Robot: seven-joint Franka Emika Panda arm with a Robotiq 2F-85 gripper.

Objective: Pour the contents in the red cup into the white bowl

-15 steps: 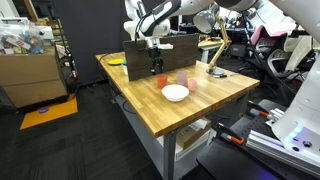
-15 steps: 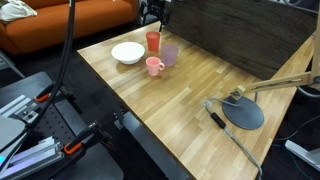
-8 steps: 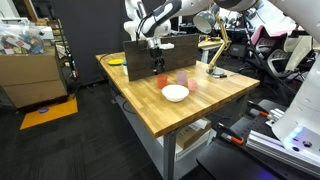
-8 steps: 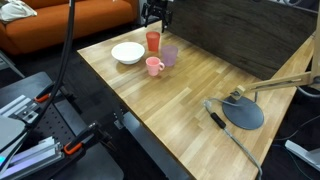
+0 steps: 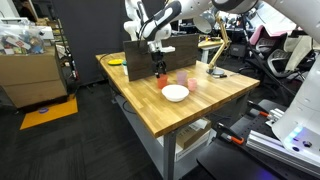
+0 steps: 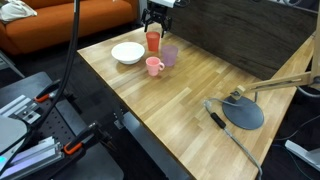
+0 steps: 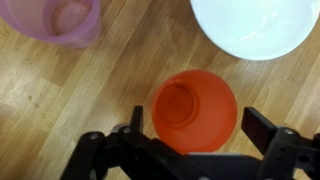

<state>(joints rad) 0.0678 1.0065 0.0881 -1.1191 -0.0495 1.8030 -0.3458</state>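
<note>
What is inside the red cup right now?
The wrist view looks straight down into the small red-orange plastic cup: only red-orange interior with a rounded shape near its base shows. Whether that is contents cannot be told. The open gripper hides part of its rim.

Red-orange cup (image 7: 194, 110), plain white bowl (image 7: 256, 27), lilac cup (image 7: 57, 20)

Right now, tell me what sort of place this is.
Likely a robotics lab or workshop: a wooden workbench stands beside a cardboard box piled with clutter and white robot hardware, with an orange sofa nearby.
</note>
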